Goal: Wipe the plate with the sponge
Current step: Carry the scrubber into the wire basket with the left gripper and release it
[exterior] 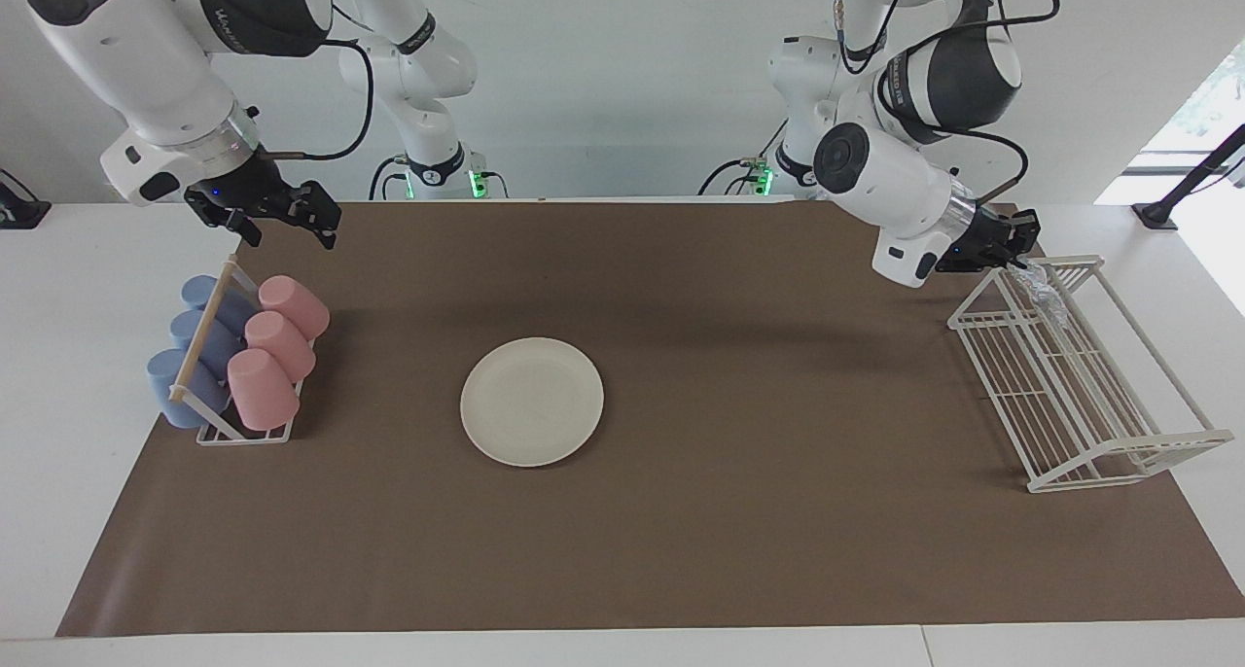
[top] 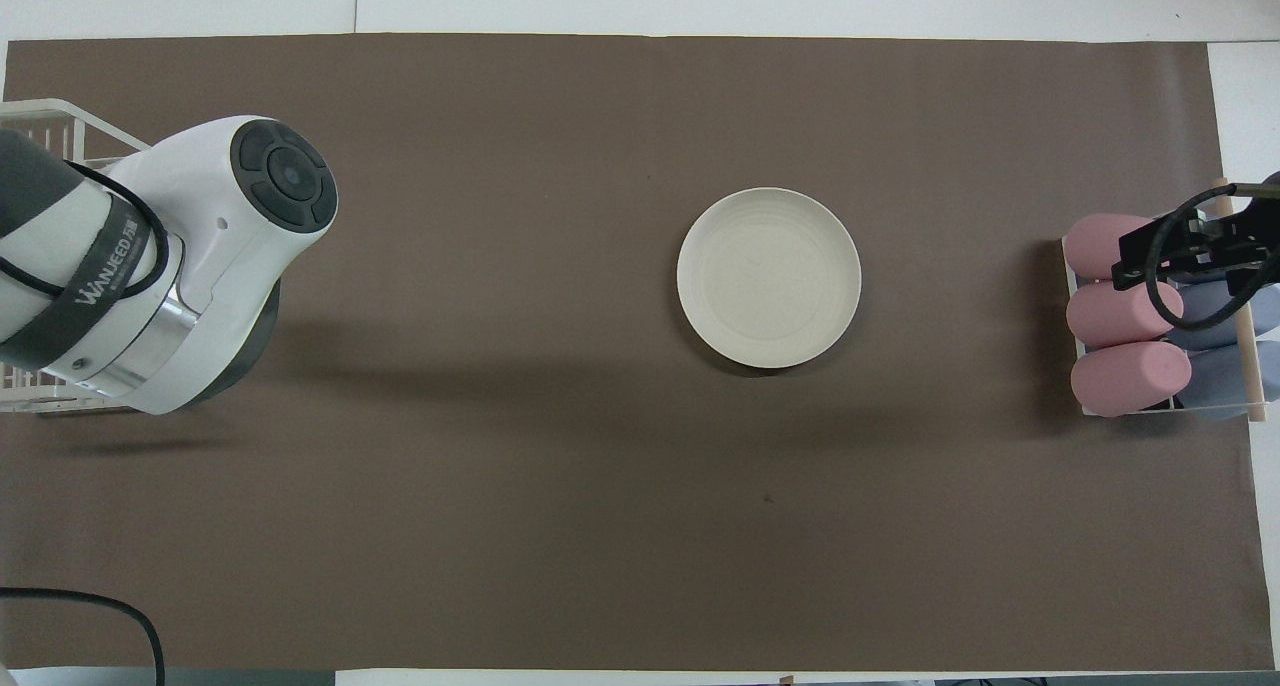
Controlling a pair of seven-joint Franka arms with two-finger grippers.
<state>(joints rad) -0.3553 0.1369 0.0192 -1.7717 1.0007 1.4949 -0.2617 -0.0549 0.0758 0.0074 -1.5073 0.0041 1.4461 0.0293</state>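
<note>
sponge held over the rack, well apart from the plate

the brown mat (exterior: 739, 541) covers most of the white table (exterior: 58, 356) under a plain white wall; the wire rack (exterior: 1080, 385) sits at the left arm's end, the cup holder (exterior: 233, 356) at the right arm's end, the plate (exterior: 532, 401) mid-mat. the left gripper (exterior: 1016, 254), jaws clenched on the sponge (exterior: 1043, 293), is over the rack's edge nearest the robots (the sponge could snag in the wires or drop through if let go there). the right gripper (exterior: 282, 222) waits, jaws released, above the cup holder.
</note>
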